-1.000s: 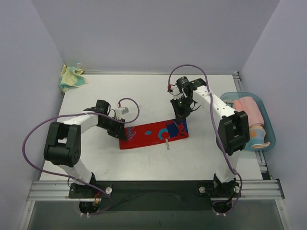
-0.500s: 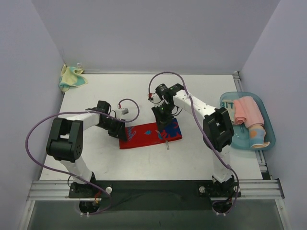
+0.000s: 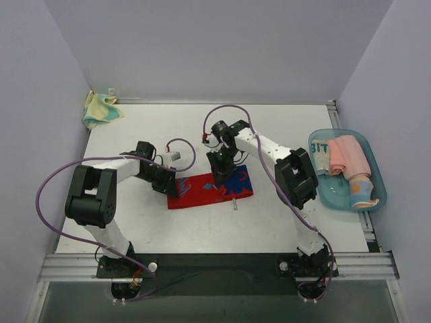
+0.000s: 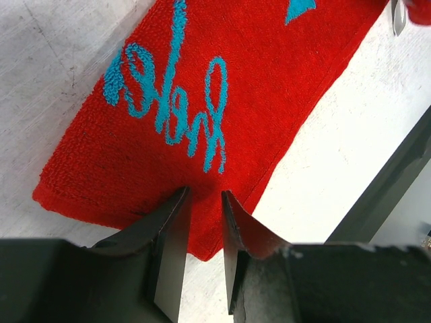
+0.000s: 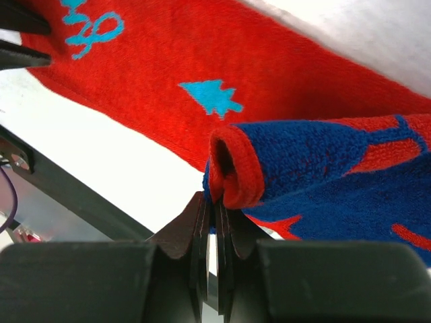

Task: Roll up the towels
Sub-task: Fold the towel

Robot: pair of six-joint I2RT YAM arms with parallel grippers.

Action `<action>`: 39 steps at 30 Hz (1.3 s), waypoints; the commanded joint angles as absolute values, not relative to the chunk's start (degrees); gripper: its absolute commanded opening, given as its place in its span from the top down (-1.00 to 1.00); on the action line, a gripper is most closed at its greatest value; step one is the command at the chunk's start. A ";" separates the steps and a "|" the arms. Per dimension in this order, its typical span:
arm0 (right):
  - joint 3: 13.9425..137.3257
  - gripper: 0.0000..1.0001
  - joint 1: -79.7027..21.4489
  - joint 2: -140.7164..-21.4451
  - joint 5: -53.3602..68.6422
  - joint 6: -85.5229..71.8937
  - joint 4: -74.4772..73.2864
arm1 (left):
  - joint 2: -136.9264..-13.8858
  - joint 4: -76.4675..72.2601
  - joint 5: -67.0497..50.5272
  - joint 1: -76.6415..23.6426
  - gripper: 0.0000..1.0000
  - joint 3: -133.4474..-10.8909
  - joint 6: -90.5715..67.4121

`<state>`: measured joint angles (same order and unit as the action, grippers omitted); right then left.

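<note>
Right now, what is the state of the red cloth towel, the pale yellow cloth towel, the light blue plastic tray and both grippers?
red cloth towel: flat, right end folded back over itself
pale yellow cloth towel: crumpled, far left table corner
light blue plastic tray: holds a pink towel and others
left gripper: slightly open, tips on the red towel's left end
right gripper: shut on the folded end

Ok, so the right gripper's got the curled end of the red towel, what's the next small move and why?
Probably carry the right gripper a little way toward the left gripper. It is shut on the red towel's curled edge, only that end is turned over, and the rest lies flat up to the left gripper's tips.
</note>
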<state>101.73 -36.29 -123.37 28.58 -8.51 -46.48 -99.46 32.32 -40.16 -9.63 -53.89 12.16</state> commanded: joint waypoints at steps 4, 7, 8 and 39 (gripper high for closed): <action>101.34 1.00 -38.58 -124.45 30.94 -9.14 -47.46 | -99.76 30.41 -42.10 -9.14 0.29 -54.58 11.87; 100.72 1.00 -38.85 -125.24 30.85 -9.49 -47.11 | -99.76 30.41 -42.01 -9.05 0.28 -54.58 12.04; 100.81 1.00 -38.85 -125.51 30.68 -9.49 -47.20 | -99.67 30.41 -42.01 -8.97 0.28 -54.67 12.04; 102.13 0.31 -23.38 -124.98 21.63 1.40 -46.84 | -100.37 31.29 -37.27 -8.96 0.22 -56.34 13.18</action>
